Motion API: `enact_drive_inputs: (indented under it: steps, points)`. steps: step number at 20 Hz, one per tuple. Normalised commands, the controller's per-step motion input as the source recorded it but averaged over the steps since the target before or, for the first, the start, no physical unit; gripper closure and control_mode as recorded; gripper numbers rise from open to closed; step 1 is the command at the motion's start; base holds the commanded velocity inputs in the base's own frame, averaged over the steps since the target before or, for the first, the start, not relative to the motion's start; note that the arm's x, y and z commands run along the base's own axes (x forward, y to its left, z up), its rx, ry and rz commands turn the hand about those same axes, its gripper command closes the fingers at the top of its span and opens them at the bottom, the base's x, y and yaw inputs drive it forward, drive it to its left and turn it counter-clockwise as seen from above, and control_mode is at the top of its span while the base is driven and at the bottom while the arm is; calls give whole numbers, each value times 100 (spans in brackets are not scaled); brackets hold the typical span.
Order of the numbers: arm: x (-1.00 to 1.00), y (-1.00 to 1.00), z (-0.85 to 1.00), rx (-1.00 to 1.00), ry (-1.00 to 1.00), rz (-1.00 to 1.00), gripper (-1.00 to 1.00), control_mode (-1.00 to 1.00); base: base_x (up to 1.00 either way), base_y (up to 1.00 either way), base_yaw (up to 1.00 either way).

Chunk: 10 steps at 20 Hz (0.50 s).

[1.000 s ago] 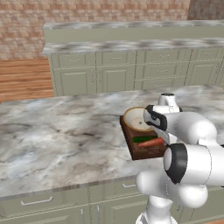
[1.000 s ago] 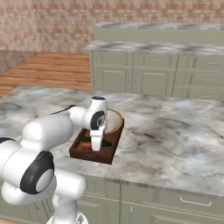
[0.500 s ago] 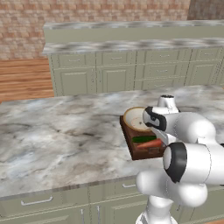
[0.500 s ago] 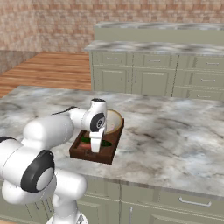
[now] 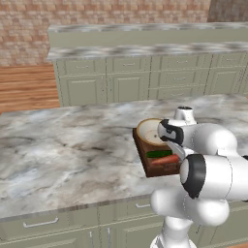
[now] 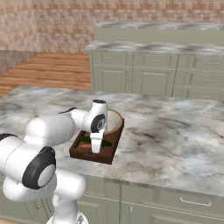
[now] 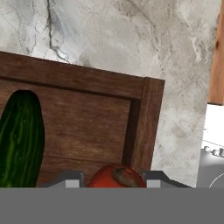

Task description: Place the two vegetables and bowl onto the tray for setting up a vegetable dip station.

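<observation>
End effector grips carrot beside cucumber.

Grey-white veined marble island counter up front, sage-green panelled cabinets along the far wall, red brick wall, orange wood-plank floor left.

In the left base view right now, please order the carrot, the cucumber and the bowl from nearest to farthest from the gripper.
1. carrot: on the tray, at its near end, directly at the gripper, between the jaws.
2. cucumber: on the tray beside the carrot, one step toward the bowl.
3. bowl: at the tray's far end.
</observation>
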Motion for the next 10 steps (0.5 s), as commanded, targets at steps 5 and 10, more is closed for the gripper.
enact_drive_inputs:
  steps: [5, 10]
  points:
    - [10, -1, -5, 0, 0, 0, 100, -100, 0, 0, 0]
    - [8, -2, -5, 0, 0, 0, 100, -100, 0, 0, 0]
